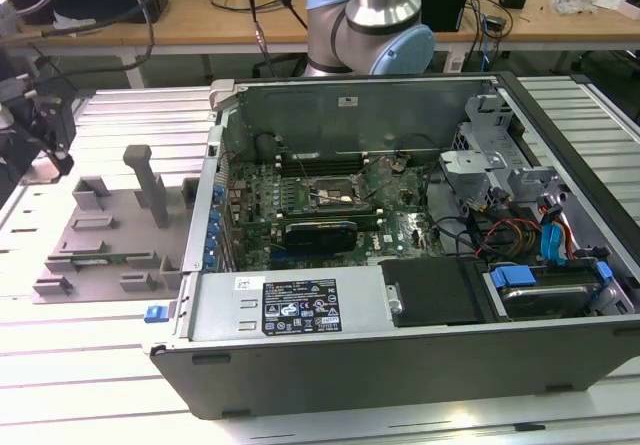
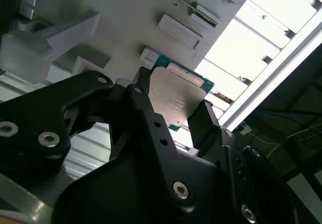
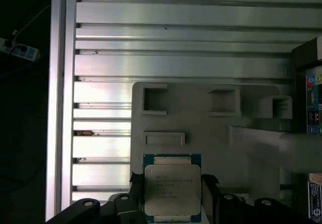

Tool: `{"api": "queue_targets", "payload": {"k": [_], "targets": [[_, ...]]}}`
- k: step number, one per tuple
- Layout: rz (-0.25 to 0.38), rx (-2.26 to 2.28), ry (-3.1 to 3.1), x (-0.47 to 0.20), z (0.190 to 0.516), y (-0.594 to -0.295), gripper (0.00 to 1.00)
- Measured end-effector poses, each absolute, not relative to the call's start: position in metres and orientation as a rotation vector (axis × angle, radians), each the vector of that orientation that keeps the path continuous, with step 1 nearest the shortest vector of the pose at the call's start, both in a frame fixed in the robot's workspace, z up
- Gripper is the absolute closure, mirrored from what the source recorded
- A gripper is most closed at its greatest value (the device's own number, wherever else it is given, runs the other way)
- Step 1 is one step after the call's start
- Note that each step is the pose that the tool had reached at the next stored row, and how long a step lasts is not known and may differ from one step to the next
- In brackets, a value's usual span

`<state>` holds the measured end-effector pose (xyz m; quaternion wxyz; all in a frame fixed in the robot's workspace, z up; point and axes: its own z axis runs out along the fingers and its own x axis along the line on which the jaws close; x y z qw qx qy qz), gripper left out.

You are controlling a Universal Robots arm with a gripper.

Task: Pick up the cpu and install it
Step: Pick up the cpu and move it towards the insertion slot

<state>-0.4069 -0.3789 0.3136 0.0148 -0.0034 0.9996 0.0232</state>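
- The cpu (image 3: 172,191) (image 2: 176,100) carries several lines of fine etched print on its metal top in both wrist views; the characters cannot be made out.
- In the exterior view, a black label (image 1: 300,308) on the grey metal box (image 1: 220,315) inside the computer case (image 1: 400,365) bears white marks and symbols, none legible.
- A small white sticker (image 1: 249,283) just beside it has unreadable dark print.
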Motion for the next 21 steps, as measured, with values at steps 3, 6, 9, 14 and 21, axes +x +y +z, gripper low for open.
{"api": "queue_targets", "payload": {"k": [3, 6, 9, 14, 21], "targets": [[0.072, -0.011, 3.111, -0.407, 0.325, -0.379, 0.45], [0.072, -0.011, 3.111, -0.407, 0.333, -0.378, 0.45], [0.072, -0.011, 3.111, -0.407, 0.341, -0.378, 0.45], [0.072, -0.011, 3.111, -0.407, 0.356, -0.377, 0.45], [0.071, -0.011, 3.111, -0.407, 0.373, -0.376, 0.45]]}}
